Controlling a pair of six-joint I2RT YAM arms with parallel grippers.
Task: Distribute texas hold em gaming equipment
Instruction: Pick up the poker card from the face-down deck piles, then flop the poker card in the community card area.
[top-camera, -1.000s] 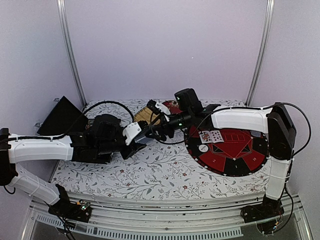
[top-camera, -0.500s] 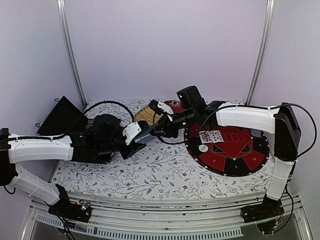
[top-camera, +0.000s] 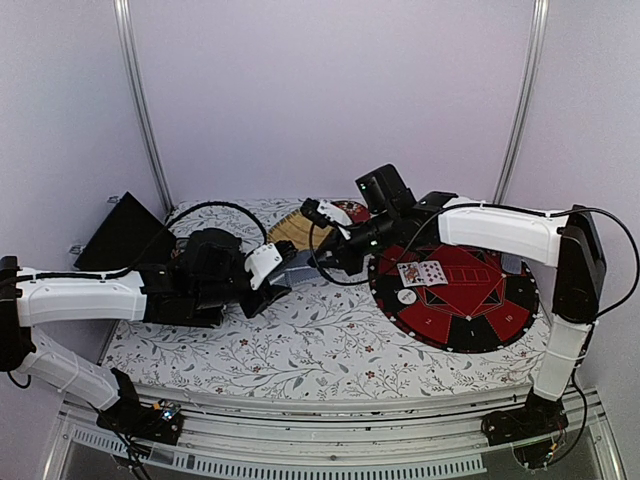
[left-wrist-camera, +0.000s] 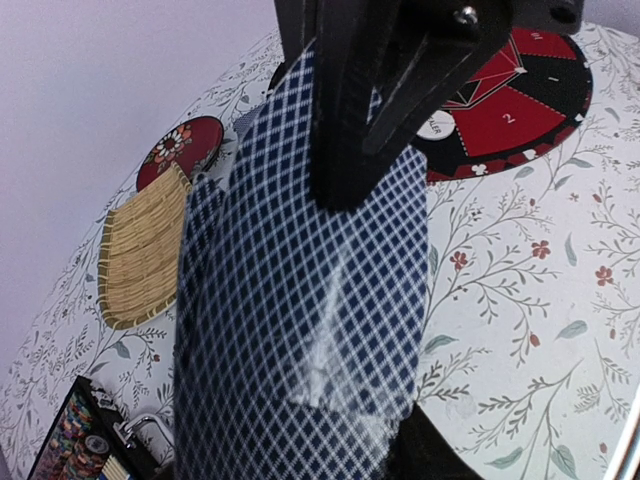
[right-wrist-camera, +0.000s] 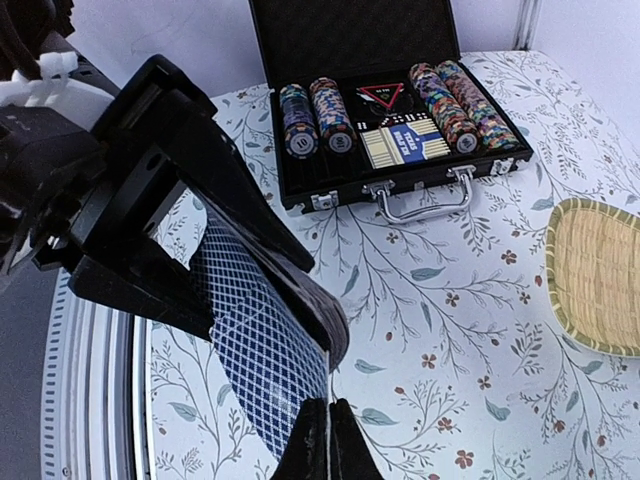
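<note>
At the far left of the floral-print worktop (top-camera: 300, 345) an open black carry case (right-wrist-camera: 350, 35) sits with its lid raised. Mixed-colour poker chips (right-wrist-camera: 445, 95) lie in rows in its troughs.

The left arm stretches from there toward the middle of the worktop. Its left claw (top-camera: 286, 272) is clamped on the blue-and-white lattice-backed card deck (left-wrist-camera: 300, 300), one finger across the patterned back and one beneath. It holds the deck tilted, above the cloth.

The right claw (right-wrist-camera: 325, 430) meets the deck from the opposite side. Its fingers are pressed together on the deck's free end, with a thin white edge showing between them. I cannot tell whether that pinch takes one card or several. So the deck hangs between the two claws, near the centre of the worktop.

Behind the claws a woven bamboo tray (left-wrist-camera: 140, 250) lies flat on the cloth. A round red lacquer dish (left-wrist-camera: 180, 150) with a painted flower lies just beside the tray's far end.

On the right lies a round red-and-black poker mat (top-camera: 470, 300) with a white-dotted rim. White-faced cards (top-camera: 420, 272) lie face up, side by side, on its left part. A white round button (top-camera: 406, 297) rests on the mat just in front of them.
</note>
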